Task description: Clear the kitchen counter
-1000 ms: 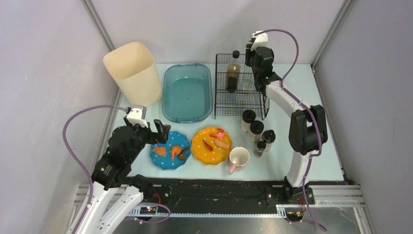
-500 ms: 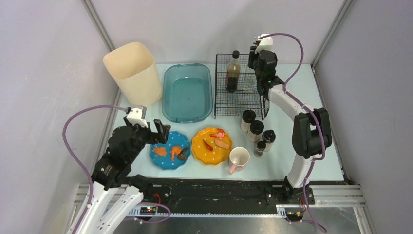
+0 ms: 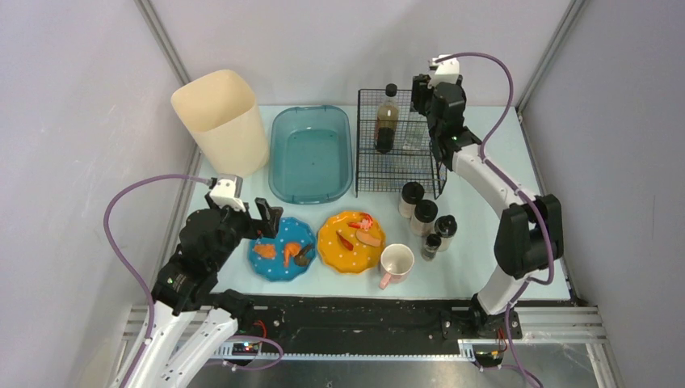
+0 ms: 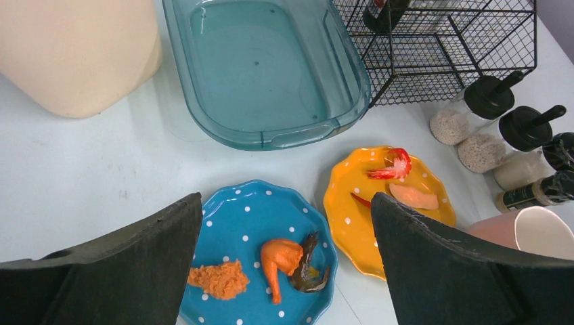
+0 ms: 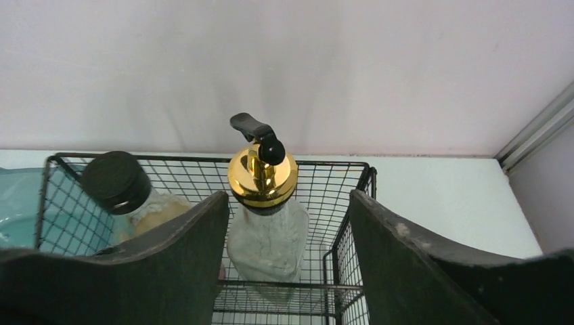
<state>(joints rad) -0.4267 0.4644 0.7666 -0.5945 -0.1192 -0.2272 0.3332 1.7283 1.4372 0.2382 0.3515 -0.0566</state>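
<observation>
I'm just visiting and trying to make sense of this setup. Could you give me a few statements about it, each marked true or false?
1. The basin has no dishes in it. True.
2. Both plates carry food. True: the blue plate and the orange plate each hold scraps.
3. The mug stands in the rack. False: it stands on the counter, beside the orange plate.
4. The left claw grips a plate. False: it is open and holds nothing.
5. The rack holds two bottles. True: a brown bottle and a pump bottle.
</observation>
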